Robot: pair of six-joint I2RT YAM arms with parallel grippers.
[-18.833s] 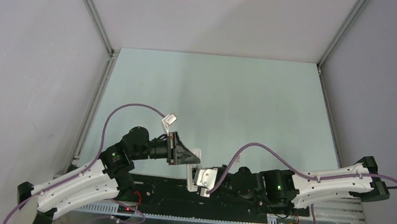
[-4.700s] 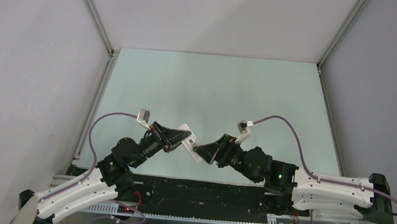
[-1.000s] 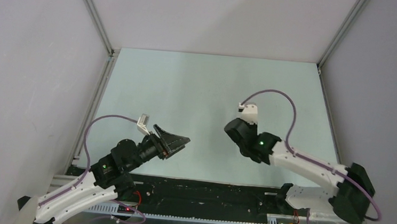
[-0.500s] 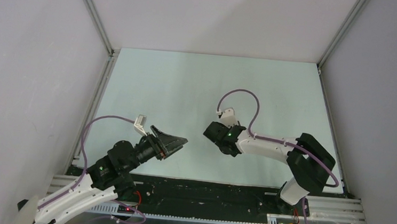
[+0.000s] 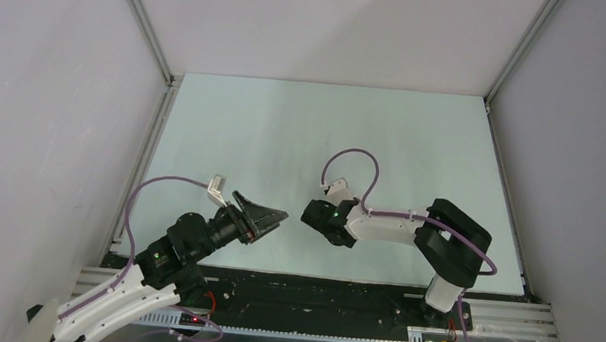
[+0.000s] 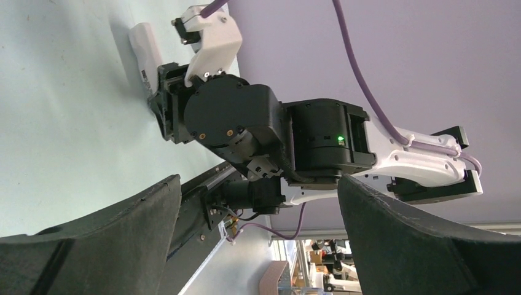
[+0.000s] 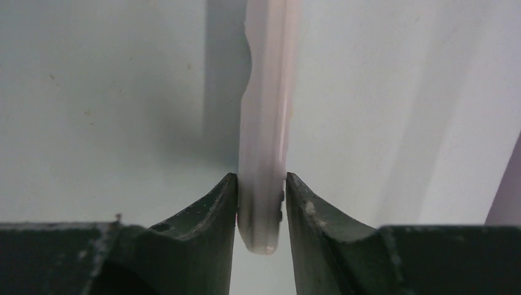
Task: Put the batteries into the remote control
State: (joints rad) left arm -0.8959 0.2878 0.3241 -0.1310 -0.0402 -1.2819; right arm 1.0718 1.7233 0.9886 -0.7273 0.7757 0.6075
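Two arms: mine, the left raised, the right low over the table (image 5: pixel 328 124), tips facing each other near its front edge.
Remote (image 7: pixel 264 135): on its thin edge on the table, seen edge-on from my right wrist; I cannot tell what is inside it.
Surface: pale green, matte.
Room: plain grey walls (image 5: pixel 335 26) on three sides.
Left gripper (image 6: pixel 258 181): spread wide, holding nothing, pointed at my right wrist.
Right gripper (image 7: pixel 261 184): pinching the remote's near end, a finger against each face.

The remote control (image 7: pixel 265 123) is cut off at the right wrist view's top edge.
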